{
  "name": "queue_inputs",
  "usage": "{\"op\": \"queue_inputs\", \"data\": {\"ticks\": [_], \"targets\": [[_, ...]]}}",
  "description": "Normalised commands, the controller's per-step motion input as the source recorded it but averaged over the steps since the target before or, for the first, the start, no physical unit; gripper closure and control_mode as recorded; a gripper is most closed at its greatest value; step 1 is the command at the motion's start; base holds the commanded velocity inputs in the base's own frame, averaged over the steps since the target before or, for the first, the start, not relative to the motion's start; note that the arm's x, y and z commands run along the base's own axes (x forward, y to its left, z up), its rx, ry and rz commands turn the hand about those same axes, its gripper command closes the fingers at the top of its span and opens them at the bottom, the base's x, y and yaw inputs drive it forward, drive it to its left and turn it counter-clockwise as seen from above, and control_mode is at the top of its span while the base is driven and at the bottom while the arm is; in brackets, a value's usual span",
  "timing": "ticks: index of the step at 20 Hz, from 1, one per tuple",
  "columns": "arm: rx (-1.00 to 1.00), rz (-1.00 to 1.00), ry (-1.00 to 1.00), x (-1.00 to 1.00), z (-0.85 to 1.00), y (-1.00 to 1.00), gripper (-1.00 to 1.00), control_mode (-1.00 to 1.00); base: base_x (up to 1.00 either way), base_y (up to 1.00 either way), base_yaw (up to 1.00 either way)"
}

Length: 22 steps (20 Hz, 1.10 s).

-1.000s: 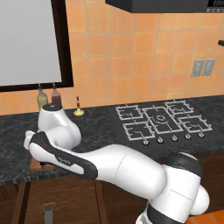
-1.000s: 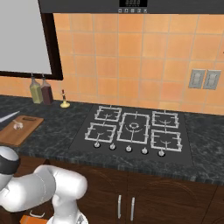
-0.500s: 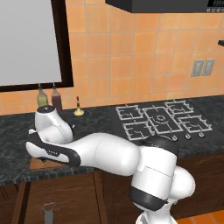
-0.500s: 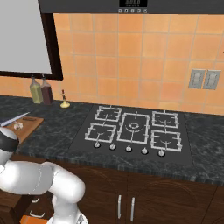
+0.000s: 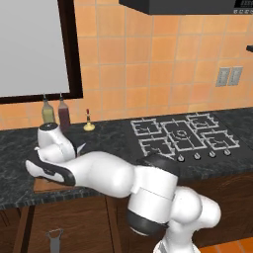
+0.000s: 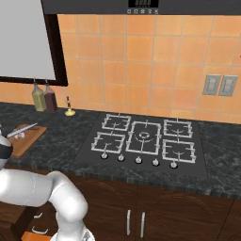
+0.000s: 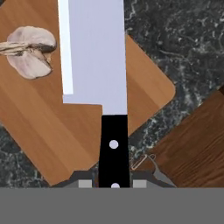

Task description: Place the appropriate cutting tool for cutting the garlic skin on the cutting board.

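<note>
In the hand view my gripper (image 7: 113,183) is shut on the black handle of the kitchen knife (image 7: 97,52). Its wide silver blade reaches out over the light-brown cutting board (image 7: 39,131). The whitish-pink garlic (image 7: 29,53) lies on the board just left of the blade. In the right base view the board (image 6: 32,140) sits at the counter's left end, with the garlic (image 6: 19,135) and the blade (image 6: 24,129) above it. In the left base view my white wrist covers most of the board (image 5: 43,186), and the blade tip (image 5: 79,147) pokes out on its right.
A gas hob (image 6: 141,139) takes up the middle of the dark stone counter (image 6: 70,141). Two bottles (image 6: 43,96) and a small brass holder (image 6: 69,111) stand at the tiled back wall. A grey peeler (image 5: 54,236) shows low by the cabinet front.
The arm has stretched further left over the counter. The knife, held throughout, has come in over the cutting board beside the garlic.
</note>
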Motion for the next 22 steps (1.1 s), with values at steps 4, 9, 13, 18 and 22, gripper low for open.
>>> {"op": "queue_inputs", "data": {"ticks": [4,9,13,18,22], "targets": [[-0.01,-0.02,0.0,0.16,-0.44,0.02,1.0,-1.0,0.0,0.0,0.0],[-0.01,0.0,0.0,0.03,-0.44,0.08,1.0,-1.0,0.0,0.0,0.0],[0.0,0.0,0.0,0.06,-0.41,0.03,1.0,-1.0,0.0,0.0,0.0],[0.0,0.0,0.0,0.05,-0.24,0.04,-1.0,-1.0,0.0,0.0,0.0],[0.0,0.0,0.0,-0.11,0.14,0.0,-1.0,-1.0,0.0,0.0,0.0]]}}
